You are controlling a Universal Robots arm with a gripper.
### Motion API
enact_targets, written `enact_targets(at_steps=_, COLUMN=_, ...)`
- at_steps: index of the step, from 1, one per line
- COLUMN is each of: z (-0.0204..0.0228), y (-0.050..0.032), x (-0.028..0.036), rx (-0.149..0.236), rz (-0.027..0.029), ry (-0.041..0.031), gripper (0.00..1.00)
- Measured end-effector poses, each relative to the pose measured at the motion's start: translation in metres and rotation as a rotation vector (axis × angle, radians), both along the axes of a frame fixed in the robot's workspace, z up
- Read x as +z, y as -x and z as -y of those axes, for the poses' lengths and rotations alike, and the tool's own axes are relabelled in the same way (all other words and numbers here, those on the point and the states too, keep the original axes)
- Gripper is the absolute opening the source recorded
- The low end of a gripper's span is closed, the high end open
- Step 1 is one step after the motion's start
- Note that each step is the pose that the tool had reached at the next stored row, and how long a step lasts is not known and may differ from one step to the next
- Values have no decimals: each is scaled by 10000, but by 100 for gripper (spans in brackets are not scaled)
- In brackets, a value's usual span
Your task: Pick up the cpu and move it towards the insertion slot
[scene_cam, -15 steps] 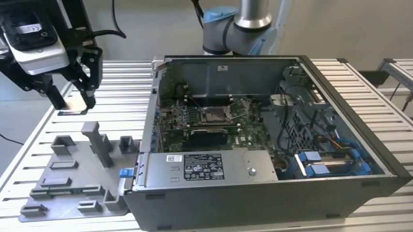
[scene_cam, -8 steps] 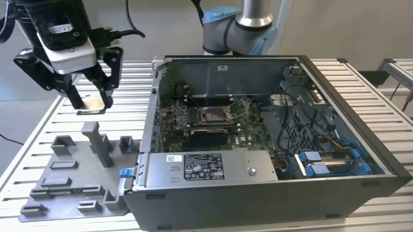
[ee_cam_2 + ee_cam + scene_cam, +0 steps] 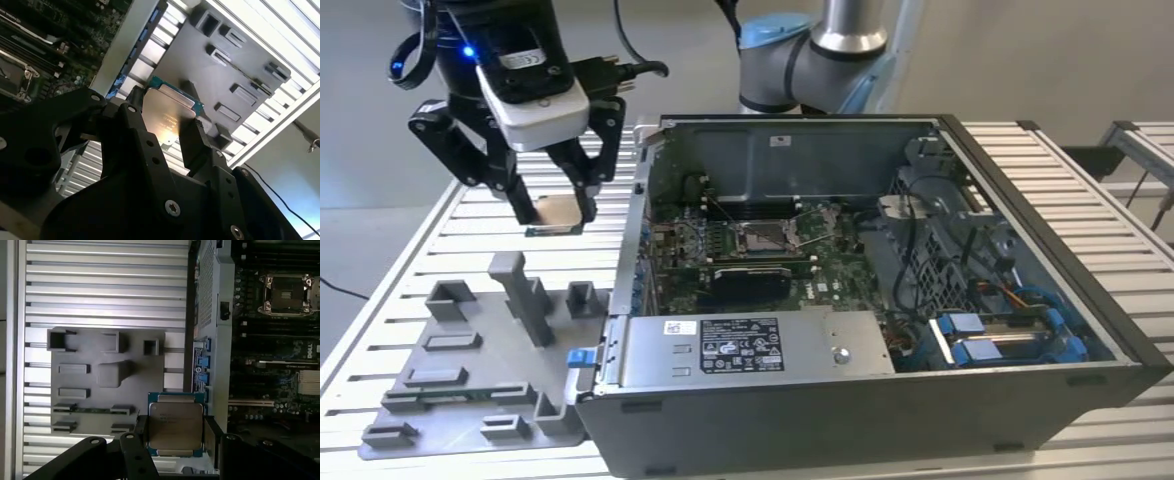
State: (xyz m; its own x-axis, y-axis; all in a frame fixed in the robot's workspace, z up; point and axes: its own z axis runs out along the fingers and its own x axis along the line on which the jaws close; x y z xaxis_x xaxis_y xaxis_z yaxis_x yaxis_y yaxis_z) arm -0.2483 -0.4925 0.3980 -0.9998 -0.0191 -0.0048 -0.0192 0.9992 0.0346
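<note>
My gripper [image 3: 558,212] is shut on the cpu [image 3: 558,211], a flat pale square chip with a greenish edge, held in the air above the slatted table at the exterior view's left, outside the open computer case. Both wrist views show the cpu [image 3: 176,426] [image 3: 166,117] clamped between the black fingers [image 3: 192,145]. The insertion slot [image 3: 762,236], a shiny square socket with a dark centre, lies on the green board inside the case, toward the exterior view's right of the gripper. In the first wrist view the insertion slot [image 3: 286,294] sits beyond the case wall.
A grey plastic fixture plate [image 3: 474,365] with upright blocks lies on the table below the gripper. The case's side wall [image 3: 640,220] stands between the gripper and the board. A silver power-supply box [image 3: 747,345] and blue-tipped drive caddies fill the case's near side.
</note>
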Motion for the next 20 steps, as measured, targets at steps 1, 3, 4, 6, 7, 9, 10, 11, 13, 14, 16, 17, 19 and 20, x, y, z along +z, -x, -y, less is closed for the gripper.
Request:
enact_targets(at_steps=1, z=0, y=-46, x=0, rx=-1, rz=0, ry=0, gripper=0)
enact_targets(at_steps=3, z=0, y=-137, x=0, rx=-1, rz=-1, ry=0, gripper=0)
enact_targets(at_steps=4, z=0, y=-182, x=0, rx=0, rz=-1, ry=0, gripper=0)
enact_targets(at_steps=6, z=0, y=-275, x=0, rx=-1, rz=-1, ry=-1, gripper=0)
enact_targets(at_steps=7, z=0, y=-320, x=0, rx=-1, rz=-1, ry=0, gripper=0)
enact_targets(at_steps=9, z=0, y=-409, x=0, rx=0, rz=-2, ry=1, gripper=0)
enact_targets(at_steps=10, z=0, y=-452, x=0, rx=0, rz=-1, ry=0, gripper=0)
enact_targets(at_steps=11, z=0, y=-495, x=0, rx=-1, rz=-2, ry=0, gripper=0)
enact_targets(at_steps=13, z=-1, y=-583, x=0, rx=-1, rz=-2, ry=0, gripper=0)
enact_targets(at_steps=14, z=-1, y=-627, x=0, rx=0, rz=-2, ry=0, gripper=0)
enact_targets(at_steps=16, z=-1, y=-709, x=0, rx=-1, rz=-3, ry=1, gripper=0)
enact_targets(at_steps=17, z=-1, y=-753, x=0, rx=-1, rz=-2, ry=0, gripper=0)
enact_targets(at_steps=19, z=-1, y=-837, x=0, rx=0, rz=-2, ry=-1, gripper=0)
enact_targets(at_steps=20, z=-1, y=-875, x=0, rx=-1, rz=-2, ry=-1, gripper=0)
